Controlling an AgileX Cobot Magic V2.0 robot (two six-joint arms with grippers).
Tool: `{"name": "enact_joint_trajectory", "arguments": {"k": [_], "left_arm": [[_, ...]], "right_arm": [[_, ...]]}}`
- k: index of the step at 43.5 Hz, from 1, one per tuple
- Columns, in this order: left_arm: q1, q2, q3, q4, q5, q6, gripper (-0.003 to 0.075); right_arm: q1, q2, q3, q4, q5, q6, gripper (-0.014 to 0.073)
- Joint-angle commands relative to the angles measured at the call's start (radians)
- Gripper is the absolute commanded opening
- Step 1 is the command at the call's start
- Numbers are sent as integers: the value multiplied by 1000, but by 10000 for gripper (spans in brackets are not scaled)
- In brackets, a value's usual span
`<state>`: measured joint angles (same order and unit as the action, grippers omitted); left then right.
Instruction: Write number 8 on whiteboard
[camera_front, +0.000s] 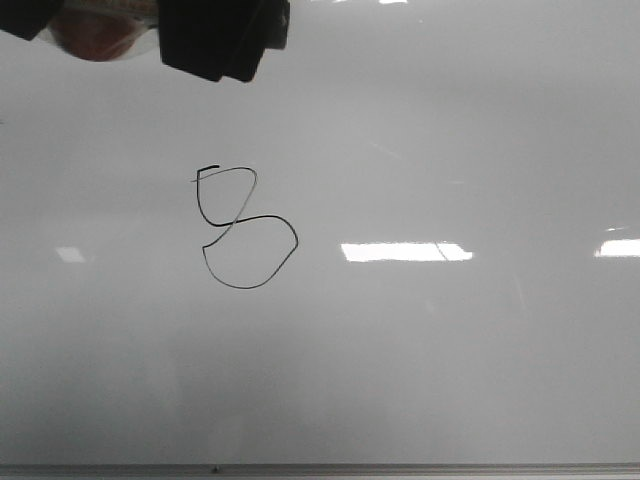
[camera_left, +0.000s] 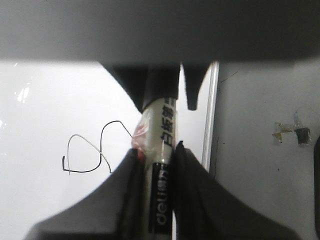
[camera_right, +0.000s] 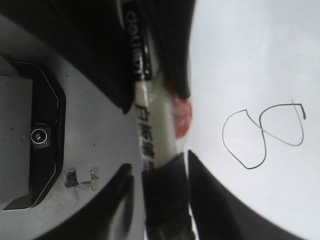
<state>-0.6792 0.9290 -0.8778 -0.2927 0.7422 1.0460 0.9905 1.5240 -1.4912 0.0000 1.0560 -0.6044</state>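
The number 8 (camera_front: 238, 222) is a thin black lopsided figure on the whiteboard (camera_front: 450, 150), left of centre. It also shows in the left wrist view (camera_left: 100, 149) and the right wrist view (camera_right: 263, 131). My left gripper (camera_left: 156, 150) is shut on a white-and-black marker (camera_left: 161, 125) wrapped with reddish tape, held off the board near its edge, beside the 8. My right gripper (camera_right: 160, 162) stands open around the marker's black cap end (camera_right: 165, 200), with a gap on one side. Dark gripper parts (camera_front: 220, 40) show at the front view's top left edge.
A thin grey metal edge strip (camera_front: 400, 468) runs along the board's near side and shows in the left wrist view (camera_left: 210, 115). Beyond it lies a grey surface with tape scraps (camera_left: 292, 132) and a black-framed fitting (camera_right: 35, 135). Bright light reflections (camera_front: 405, 251) lie on the board.
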Motion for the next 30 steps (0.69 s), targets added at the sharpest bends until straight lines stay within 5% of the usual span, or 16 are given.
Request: {"name": "enact_joint_trajectory", "arguments": {"k": [1,15,22,30], "left_arm": [[-4,-13,-34,-14,-28,-17,15],[89,-33,34,-14,-91,-223,-1],[193,-117,112,-14,-193,-414,-1],[328,-275,227,-14,-334,-649,-1]], "right_arm": [[-2,-47,-36,10,-50,28,490],[-131,-183,21,23,-143,132,528],[-253,-354,218,25,-312,287,523],[-408,-613,531,25,-515,514,405]]}}
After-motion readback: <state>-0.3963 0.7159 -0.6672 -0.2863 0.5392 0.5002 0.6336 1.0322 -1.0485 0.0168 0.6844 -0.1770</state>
